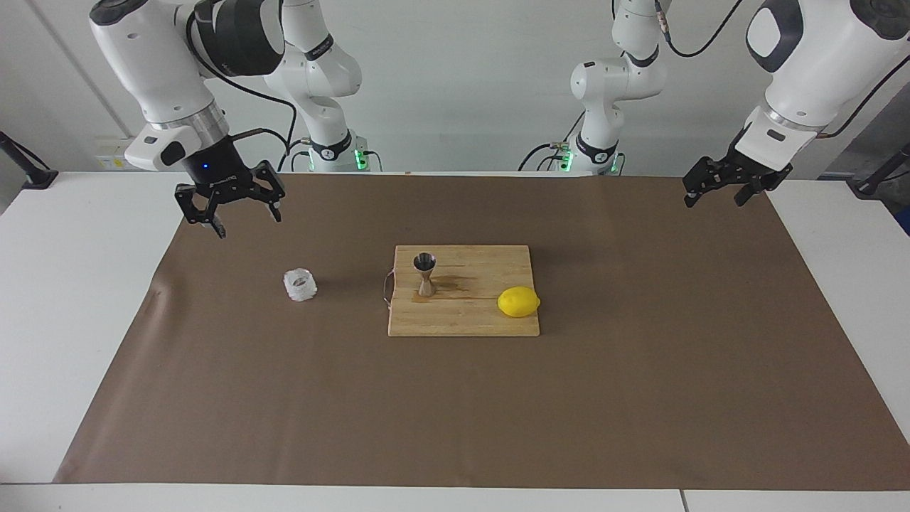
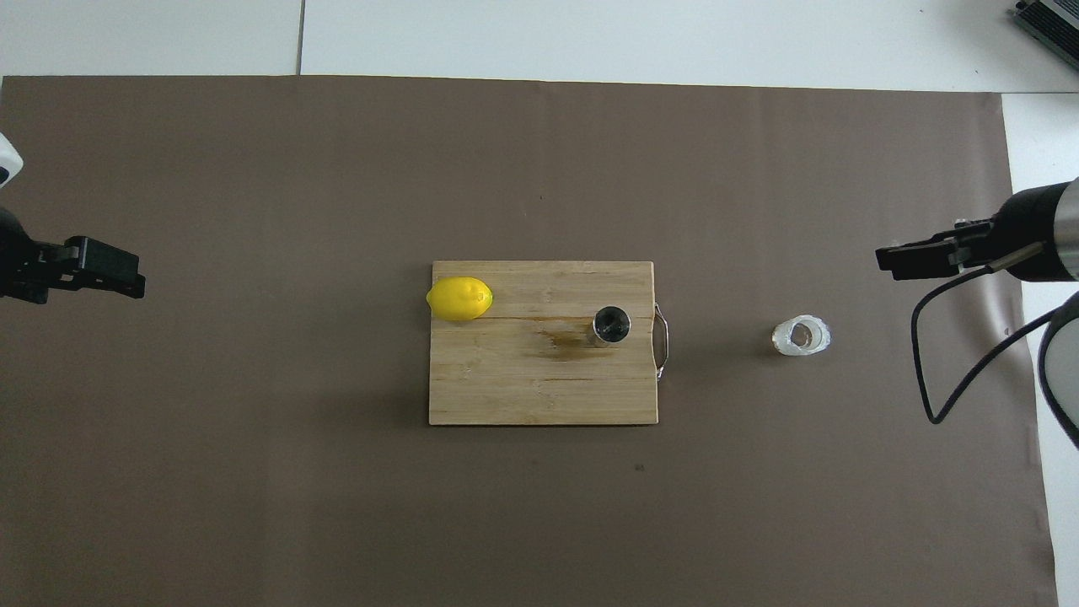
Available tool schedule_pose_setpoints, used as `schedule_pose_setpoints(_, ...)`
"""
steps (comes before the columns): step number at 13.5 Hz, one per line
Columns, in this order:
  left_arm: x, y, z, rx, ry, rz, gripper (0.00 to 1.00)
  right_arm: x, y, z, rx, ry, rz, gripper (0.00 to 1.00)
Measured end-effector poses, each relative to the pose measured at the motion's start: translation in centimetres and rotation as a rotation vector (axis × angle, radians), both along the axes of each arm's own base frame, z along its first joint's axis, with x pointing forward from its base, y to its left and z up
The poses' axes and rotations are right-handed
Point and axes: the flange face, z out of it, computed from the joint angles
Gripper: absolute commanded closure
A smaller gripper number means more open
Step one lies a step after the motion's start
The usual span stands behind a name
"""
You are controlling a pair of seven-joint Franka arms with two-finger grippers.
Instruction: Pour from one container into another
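The small clear textured glass cup stands upright on the brown mat, beside the cutting board toward the right arm's end; it also shows in the overhead view. The steel hourglass jigger stands upright on the wooden cutting board, near the board's edge that faces the cup; it also shows from above. My right gripper is open and empty, raised over the mat at the right arm's end, apart from the cup; it also shows in the overhead view. My left gripper is open and empty, and waits raised over the mat's edge at the left arm's end.
A yellow lemon lies on the board's end toward the left arm. The board has a wire handle on the cup's side and a dark stain beside the jigger. The brown mat covers most of the white table.
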Motion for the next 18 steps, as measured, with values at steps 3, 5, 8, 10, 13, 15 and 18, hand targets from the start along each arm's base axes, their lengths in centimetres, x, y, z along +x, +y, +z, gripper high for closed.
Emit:
schedule_pose_setpoints(3,0.0,0.0,0.0,0.0,0.0,0.0,0.0,0.0,2.0,0.1,-0.024,0.057,-0.188,0.0)
schedule_pose_setpoints(5,0.0,0.0,0.0,0.0,0.0,0.0,0.0,-0.4,3.8,-0.1,-0.018,0.099,-0.271,0.0)
schedule_pose_setpoints(8,0.0,0.0,0.0,0.0,0.0,0.0,0.0,-0.9,5.3,-0.3,-0.02,0.136,-0.297,0.0)
schedule_pose_setpoints(10,0.0,0.0,0.0,0.0,0.0,0.0,0.0,-1.6,5.3,-0.5,-0.03,0.18,-0.299,0.0)
schedule_pose_setpoints(13,0.0,0.0,0.0,0.0,0.0,0.0,0.0,-2.6,5.3,-0.1,-0.04,0.225,-0.317,0.0)
schedule_pose_setpoints(15,0.0,0.0,0.0,0.0,0.0,0.0,0.0,-2.6,5.1,0.2,-0.044,0.217,-0.32,0.0)
schedule_pose_setpoints(18,0.0,0.0,0.0,0.0,0.0,0.0,0.0,-2.5,4.7,0.7,-0.074,0.199,-0.322,0.0)
